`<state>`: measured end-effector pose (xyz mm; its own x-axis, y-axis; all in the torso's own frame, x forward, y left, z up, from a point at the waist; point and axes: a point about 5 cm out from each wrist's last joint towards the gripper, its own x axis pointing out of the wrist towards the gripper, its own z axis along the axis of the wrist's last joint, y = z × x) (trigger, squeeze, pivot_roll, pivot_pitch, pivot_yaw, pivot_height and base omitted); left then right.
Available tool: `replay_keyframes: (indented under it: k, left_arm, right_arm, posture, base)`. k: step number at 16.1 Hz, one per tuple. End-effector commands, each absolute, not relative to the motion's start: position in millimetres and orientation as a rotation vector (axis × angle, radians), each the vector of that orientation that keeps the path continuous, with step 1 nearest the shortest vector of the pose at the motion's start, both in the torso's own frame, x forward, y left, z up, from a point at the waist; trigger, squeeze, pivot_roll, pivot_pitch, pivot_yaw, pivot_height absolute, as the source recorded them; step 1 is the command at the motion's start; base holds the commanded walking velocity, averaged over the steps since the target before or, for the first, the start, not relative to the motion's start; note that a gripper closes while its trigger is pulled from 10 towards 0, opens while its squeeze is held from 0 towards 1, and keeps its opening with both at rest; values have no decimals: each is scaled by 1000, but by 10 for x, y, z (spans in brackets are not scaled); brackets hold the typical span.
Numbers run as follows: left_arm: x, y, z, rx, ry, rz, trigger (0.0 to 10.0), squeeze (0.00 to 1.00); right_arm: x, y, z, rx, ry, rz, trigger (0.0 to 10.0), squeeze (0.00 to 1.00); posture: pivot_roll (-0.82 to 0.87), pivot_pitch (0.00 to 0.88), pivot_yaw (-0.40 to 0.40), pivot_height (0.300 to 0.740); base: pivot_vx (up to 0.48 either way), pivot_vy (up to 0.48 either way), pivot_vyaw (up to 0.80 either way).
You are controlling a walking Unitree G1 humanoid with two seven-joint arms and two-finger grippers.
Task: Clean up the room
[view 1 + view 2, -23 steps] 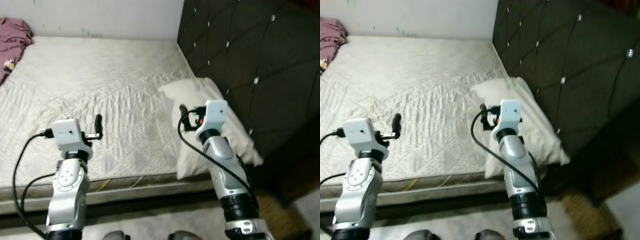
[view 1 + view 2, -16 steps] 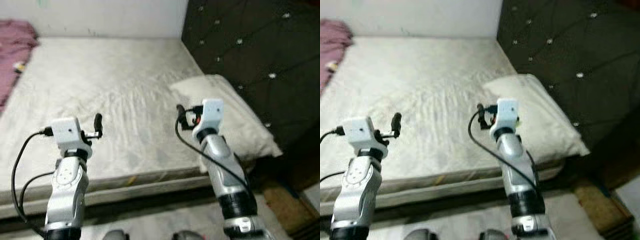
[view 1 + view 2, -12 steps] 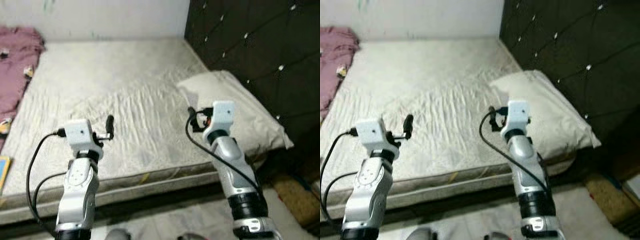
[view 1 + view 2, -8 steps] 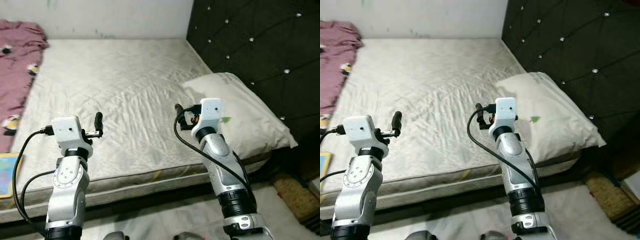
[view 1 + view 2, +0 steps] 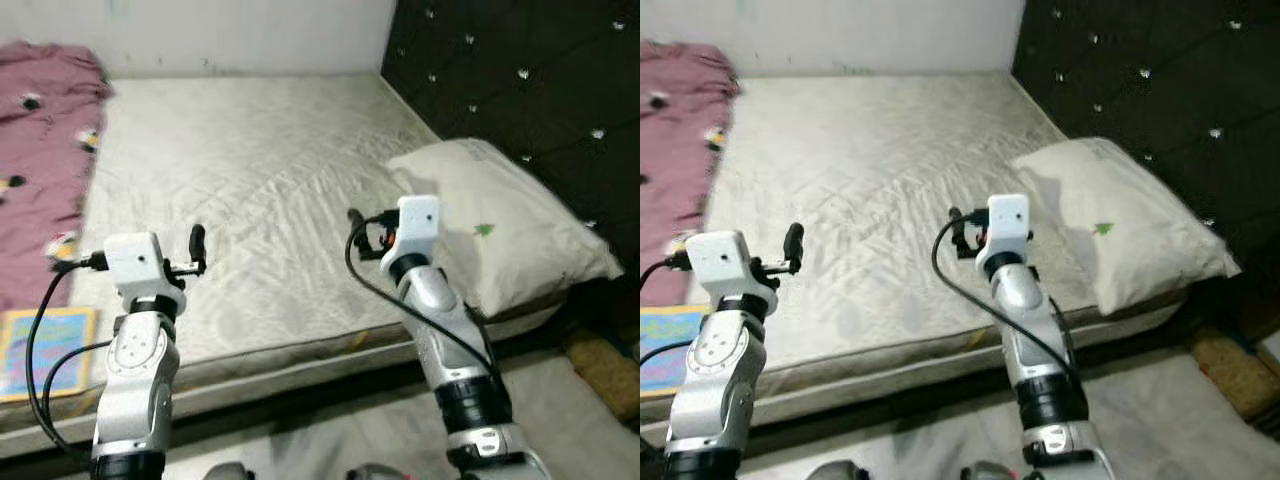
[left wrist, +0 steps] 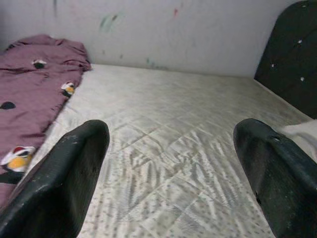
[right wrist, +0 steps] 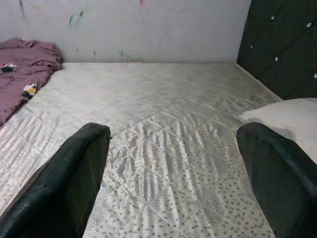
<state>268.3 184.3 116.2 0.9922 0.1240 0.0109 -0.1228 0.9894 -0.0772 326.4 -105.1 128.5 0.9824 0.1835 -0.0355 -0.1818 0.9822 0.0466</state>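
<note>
You are facing a bed [image 5: 250, 170] with a pale quilted mattress cover, its near edge just below both raised arms. Your left hand [image 6: 168, 168] hovers above the near left part of the mattress, its two black fingers [image 6: 64, 173] spread wide with nothing between them. Your right hand [image 7: 173, 173] hovers over the middle of the near edge, fingers spread the same way and holding nothing.

A white pillow [image 5: 505, 225] lies at the right end of the bed, against the dark tufted headboard [image 5: 520, 70], with a small green mark on its top. A crumpled maroon blanket [image 5: 40, 170] with small printed patches covers the far left side of the mattress. Just beside it, at the near left corner, lies a flat, colourful thing, maybe a picture book [image 5: 45, 350]; it is too blurred to be sure. A light wall [image 6: 158, 29] with faint paint smudges stands behind the bed.
</note>
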Motion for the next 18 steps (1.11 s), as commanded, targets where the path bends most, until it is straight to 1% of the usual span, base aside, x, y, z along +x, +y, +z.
replay_keyframes:
  k: [1,3,14,18]
  left_arm:
    - [2709,1742,1190,-81,-26,90,10000,0]
    - [2707,1740,1189,-80,-28,90,10000,0]
    - [2699,1719,1241,-67,-74,61,10000,0]
    - [2702,1718,1240,-65,-73,58,10000,0]
  right_arm:
    - [3260,-1178,1245,32,55,148,10000,0]
    - [3259,-1175,1243,30,54,150,10000,0]
    - [3281,-1148,1253,25,51,155,10000,0]
    - [3283,-1149,1251,28,53,150,10000,0]
  posture:
    - [-4,0,-56,740]
    - [-3,0,-56,740]
    - [-5,0,-56,740]
    - [-5,0,-55,740]
  base:
    - [0,480,0]
    - [0,480,0]
    - [0,0,0]
    - [183,0,0]
